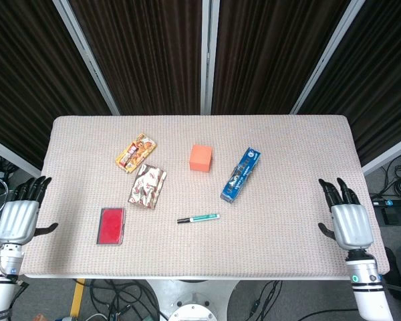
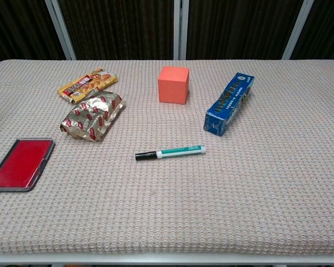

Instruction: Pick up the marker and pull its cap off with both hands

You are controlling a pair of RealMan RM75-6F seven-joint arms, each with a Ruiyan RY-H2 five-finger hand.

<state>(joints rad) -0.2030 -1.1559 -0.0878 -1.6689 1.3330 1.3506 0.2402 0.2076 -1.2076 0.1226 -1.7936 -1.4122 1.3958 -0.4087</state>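
The marker lies flat near the middle of the table, its black cap pointing left and its green-and-white barrel to the right. My left hand hovers off the table's left edge, fingers spread, holding nothing. Over the table's right front corner is my right hand, also with fingers apart and nothing in it. Both hands are far from the marker. Neither hand appears in the chest view.
A red flat case lies front left. Two snack packets sit behind it. An orange cube and a blue box stand behind the marker. The table is covered in beige cloth.
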